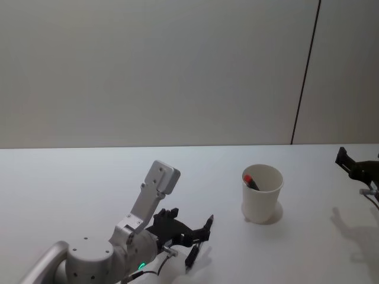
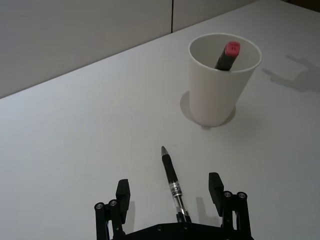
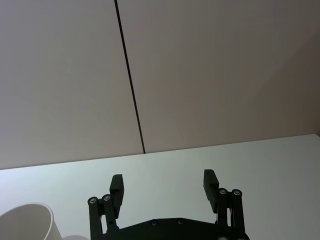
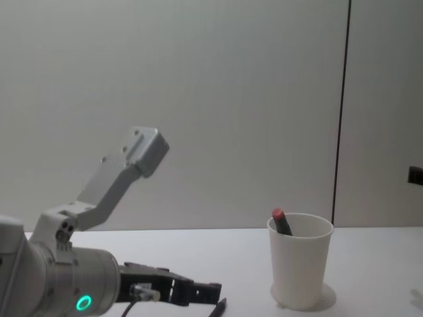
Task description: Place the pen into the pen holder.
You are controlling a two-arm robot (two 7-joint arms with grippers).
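Note:
A black pen lies on the white table, its tip pointing toward the pen holder. My left gripper is open, one finger on each side of the pen and clear of it; it reaches in low at the front of the table. The pen holder is a white paper cup standing upright a short way beyond the pen, with a red-capped marker leaning inside it. My right gripper stands open with nothing in it, raised at the table's far right.
The table is white and bare around the cup, with a plain wall behind it. A black vertical seam runs down the wall. The left arm's grey links rise over the front left.

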